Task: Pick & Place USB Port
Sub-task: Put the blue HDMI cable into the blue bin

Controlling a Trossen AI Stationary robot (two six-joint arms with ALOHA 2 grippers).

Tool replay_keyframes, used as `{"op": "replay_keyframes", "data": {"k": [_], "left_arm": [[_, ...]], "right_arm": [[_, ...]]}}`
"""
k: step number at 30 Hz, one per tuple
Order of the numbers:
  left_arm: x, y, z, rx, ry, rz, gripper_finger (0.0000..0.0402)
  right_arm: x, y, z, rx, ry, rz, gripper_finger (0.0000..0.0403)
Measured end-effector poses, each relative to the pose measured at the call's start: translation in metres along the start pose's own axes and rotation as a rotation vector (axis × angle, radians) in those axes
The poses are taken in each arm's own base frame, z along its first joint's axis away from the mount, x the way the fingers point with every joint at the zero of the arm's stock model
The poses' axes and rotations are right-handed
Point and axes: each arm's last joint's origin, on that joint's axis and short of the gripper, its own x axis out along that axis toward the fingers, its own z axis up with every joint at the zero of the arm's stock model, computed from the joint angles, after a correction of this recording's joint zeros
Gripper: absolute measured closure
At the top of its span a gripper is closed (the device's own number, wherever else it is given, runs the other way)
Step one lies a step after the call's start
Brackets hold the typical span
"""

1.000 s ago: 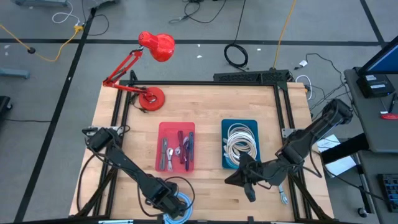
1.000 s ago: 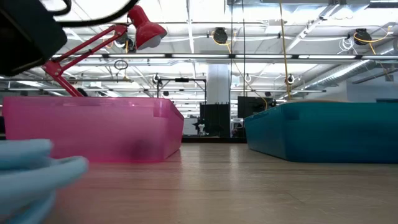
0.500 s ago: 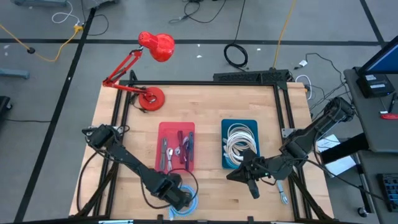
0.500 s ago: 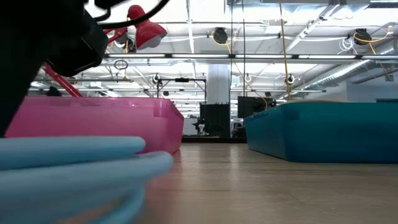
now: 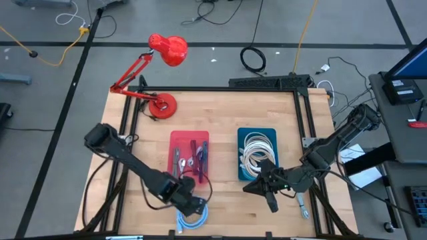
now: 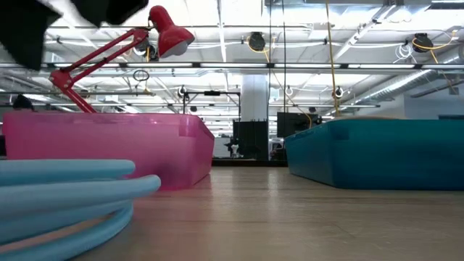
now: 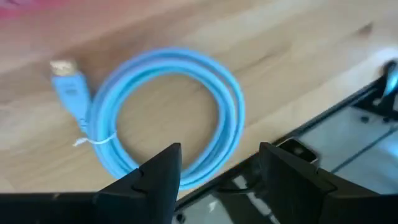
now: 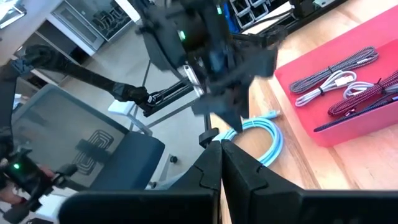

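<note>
A light-blue USB cable [image 5: 193, 217], coiled and tied, lies flat on the wooden table near its near edge. It also shows in the left wrist view as the cable [image 7: 231, 106] with its plug [image 7: 65, 70], and in the low view as the cable [image 6: 72, 192]. My left gripper [image 5: 186, 200] hovers open just above and to the far side of the coil, with its fingers [image 7: 163, 171] clear of it. My right gripper [image 5: 250, 190] is shut and empty, and waits beside the teal bin's near end.
A pink tray [image 5: 172, 157] holding several cables sits beyond the coil. A teal bin [image 5: 257, 131] holding white cables stands to its right. A red desk lamp [image 5: 162, 105] stands at the far left. A black frame rail [image 7: 348, 118] runs along the near edge.
My left gripper has risen and drawn back from the near edge toward the pink tray. The blue cable has shifted a little to the right along the near edge and now lies flat and still on the table, apart from the gripper.
</note>
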Motion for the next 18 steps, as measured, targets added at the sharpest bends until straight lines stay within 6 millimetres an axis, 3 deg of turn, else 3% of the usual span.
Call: {"op": "replay_keyframes", "data": {"k": [3,7,12,18], "left_arm": [[-0.016,0.009,-0.004,-0.035,-0.029,0.051,0.0183],[-0.018,0.028,-0.019,-0.085,-0.015,0.216,0.0183],[0.005,0.035,-0.033,-0.070,0.001,0.279,0.0183],[0.028,0.037,-0.036,-0.079,-0.019,0.301,0.0183]], "right_arm": [[0.000,0.000,0.000,0.000,0.000,-0.001,0.0403],[0.000,0.000,0.000,-0.009,-0.001,-0.002,0.0403],[0.001,-0.001,0.001,-0.015,-0.004,-0.005,0.0403],[0.002,-0.004,0.004,-0.010,-0.012,-0.019,0.0403]]}}
